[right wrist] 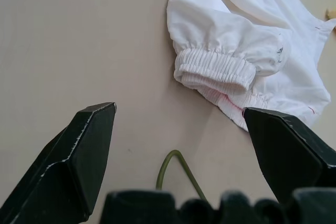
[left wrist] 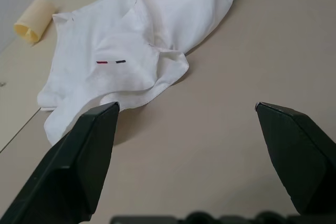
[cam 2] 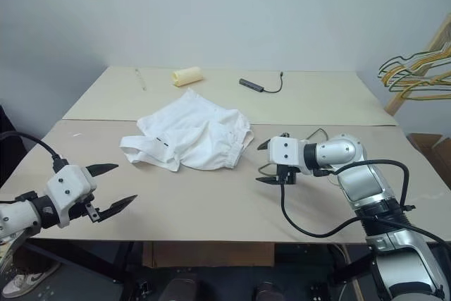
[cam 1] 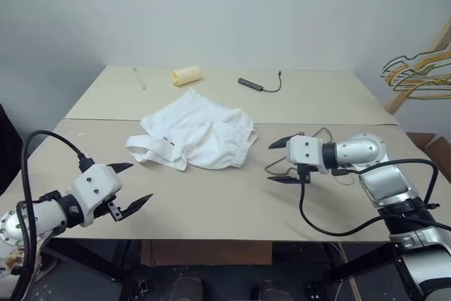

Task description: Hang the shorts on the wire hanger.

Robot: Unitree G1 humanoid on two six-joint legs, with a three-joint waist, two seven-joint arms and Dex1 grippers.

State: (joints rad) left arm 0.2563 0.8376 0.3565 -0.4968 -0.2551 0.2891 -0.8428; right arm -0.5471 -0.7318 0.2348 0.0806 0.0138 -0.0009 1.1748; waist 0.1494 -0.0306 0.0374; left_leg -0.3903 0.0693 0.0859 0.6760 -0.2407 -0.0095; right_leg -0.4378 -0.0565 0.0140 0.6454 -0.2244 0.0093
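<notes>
The white shorts (cam 1: 194, 135) lie crumpled in the middle of the table, their gathered waistband (right wrist: 215, 69) turned toward my right gripper. A small red-and-black mark (left wrist: 111, 62) shows near one hem. My right gripper (cam 1: 273, 162) stands open just right of the shorts, low over the table. The curved end of the thin olive wire hanger (right wrist: 173, 152) lies between its fingers, apart from the cloth; the rest of it is hidden under the hand. My left gripper (cam 1: 139, 182) hangs open near the front left, short of the shorts' hem, with nothing in it.
At the back of the table (cam 1: 211, 195) lie a pale yellow roll (cam 1: 187, 75), a thin stick (cam 1: 139, 77) and a short black cable with a dark stick (cam 1: 257, 86). Bunched yellow and green hangers (cam 1: 419, 72) hang beyond the right edge.
</notes>
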